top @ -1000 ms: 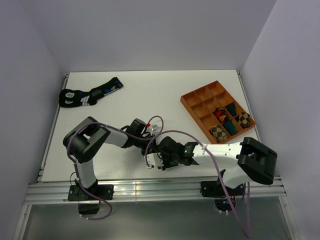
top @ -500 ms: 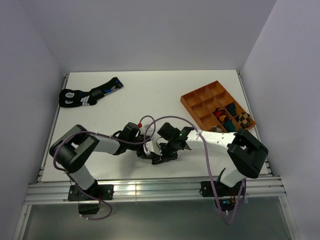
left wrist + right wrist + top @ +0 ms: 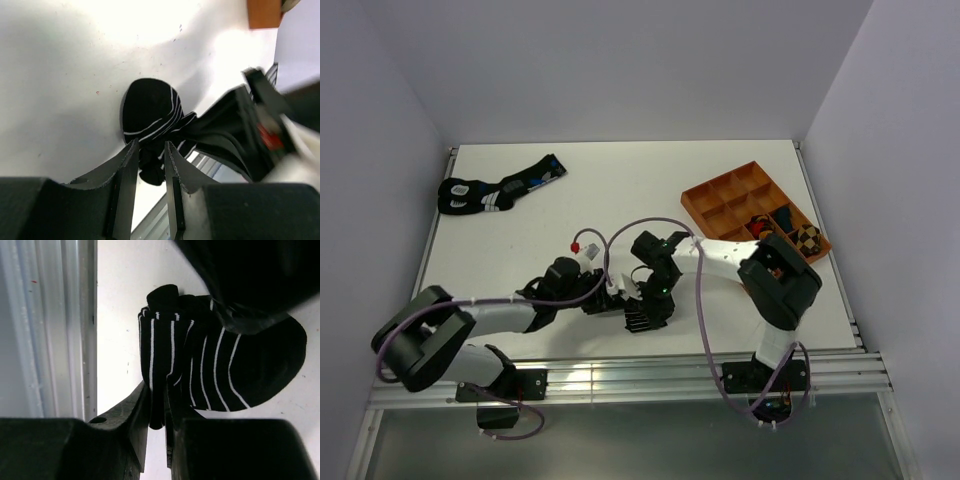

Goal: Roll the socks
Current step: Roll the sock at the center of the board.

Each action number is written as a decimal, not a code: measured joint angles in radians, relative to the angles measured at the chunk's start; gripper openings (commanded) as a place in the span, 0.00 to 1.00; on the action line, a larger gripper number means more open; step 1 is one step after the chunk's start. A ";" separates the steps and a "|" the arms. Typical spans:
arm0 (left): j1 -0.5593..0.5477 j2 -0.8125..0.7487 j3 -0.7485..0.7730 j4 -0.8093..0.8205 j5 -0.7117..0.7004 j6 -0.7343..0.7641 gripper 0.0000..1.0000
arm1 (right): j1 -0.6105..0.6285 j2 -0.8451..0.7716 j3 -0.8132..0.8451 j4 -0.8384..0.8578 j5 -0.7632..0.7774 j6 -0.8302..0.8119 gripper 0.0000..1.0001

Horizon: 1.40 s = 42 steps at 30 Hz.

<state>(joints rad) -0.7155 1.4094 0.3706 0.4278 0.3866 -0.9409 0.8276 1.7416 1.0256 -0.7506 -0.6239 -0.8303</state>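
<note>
Two robot arms meet over a striped sock at the near edge of the table, just inside the metal rail. The right gripper has its jaws nearly closed, pinching a fold of the sock's bunched end, with white stripes running along the black fabric on both sides of its fingers. The left gripper comes in from the other side with its jaws a little apart. The sock's crumpled end lies in the gap, and its rounded end spreads flat on the table beyond the fingertips. Well to the right, an orange tray divided into compartments sits at an angle on the far-right part of the table. Rolled socks fill compartments at its near-right end. A dark bundle flecked with red and orange sits in one, and a checked bundle in the corner by the wall. The right arm hides the rest of that end. Black socks with blue marks lie loose at the far-left corner, well apart from both grippers.
</note>
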 measured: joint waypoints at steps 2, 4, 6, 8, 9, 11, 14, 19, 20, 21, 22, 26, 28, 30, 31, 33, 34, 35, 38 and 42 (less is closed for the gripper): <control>-0.021 -0.070 -0.040 0.016 -0.058 0.002 0.33 | -0.023 0.050 0.045 -0.055 -0.042 -0.019 0.20; -0.057 -0.139 -0.086 0.031 -0.125 0.002 0.33 | -0.043 0.097 0.087 -0.107 -0.078 -0.038 0.20; -0.097 -0.183 -0.120 0.037 -0.181 0.006 0.32 | -0.061 0.137 0.126 -0.159 -0.105 -0.052 0.20; -0.151 -0.213 -0.144 0.045 -0.243 0.013 0.32 | -0.080 0.183 0.164 -0.207 -0.134 -0.060 0.19; -0.177 -0.224 -0.153 0.051 -0.266 0.019 0.32 | -0.089 0.206 0.183 -0.231 -0.148 -0.063 0.19; -0.232 -0.246 -0.172 0.072 -0.320 0.037 0.32 | -0.101 0.242 0.213 -0.267 -0.169 -0.066 0.19; -0.287 -0.277 -0.193 0.097 -0.388 0.073 0.34 | -0.114 0.278 0.240 -0.307 -0.192 -0.069 0.20; -0.338 -0.286 -0.191 0.132 -0.466 0.182 0.36 | -0.126 0.321 0.280 -0.356 -0.202 -0.065 0.20; -0.346 -0.282 -0.187 0.136 -0.473 0.203 0.36 | -0.127 0.332 0.291 -0.369 -0.203 -0.064 0.20; -0.355 -0.276 -0.179 0.139 -0.480 0.227 0.36 | -0.128 0.340 0.300 -0.377 -0.204 -0.062 0.20; -0.361 -0.266 -0.171 0.147 -0.482 0.249 0.36 | -0.130 0.346 0.306 -0.384 -0.206 -0.060 0.20; -0.371 -0.200 -0.136 0.185 -0.483 0.315 0.38 | -0.137 0.377 0.333 -0.414 -0.213 -0.053 0.19; -0.373 -0.156 -0.122 0.205 -0.482 0.342 0.38 | -0.140 0.391 0.345 -0.428 -0.217 -0.048 0.19; -0.374 -0.115 -0.110 0.220 -0.481 0.362 0.39 | -0.142 0.401 0.353 -0.438 -0.220 -0.044 0.20; -0.375 -0.093 -0.104 0.227 -0.478 0.373 0.39 | -0.142 0.403 0.355 -0.440 -0.220 -0.042 0.20; -0.375 -0.056 -0.095 0.242 -0.472 0.387 0.39 | -0.142 0.405 0.357 -0.443 -0.220 -0.040 0.20; -0.375 -0.043 -0.092 0.249 -0.468 0.395 0.39 | -0.143 0.405 0.358 -0.443 -0.219 -0.038 0.20; -0.375 -0.030 -0.089 0.255 -0.462 0.401 0.39 | -0.143 0.405 0.358 -0.444 -0.219 -0.037 0.20; -0.375 0.000 -0.083 0.272 -0.448 0.410 0.39 | -0.143 0.406 0.359 -0.443 -0.219 -0.030 0.20; -0.375 0.036 -0.078 0.305 -0.423 0.423 0.39 | -0.143 0.409 0.361 -0.444 -0.216 -0.019 0.20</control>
<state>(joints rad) -1.0901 1.4456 0.2928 0.7326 -0.0368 -0.5175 0.6846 2.1502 1.3869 -1.1946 -0.8402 -0.8494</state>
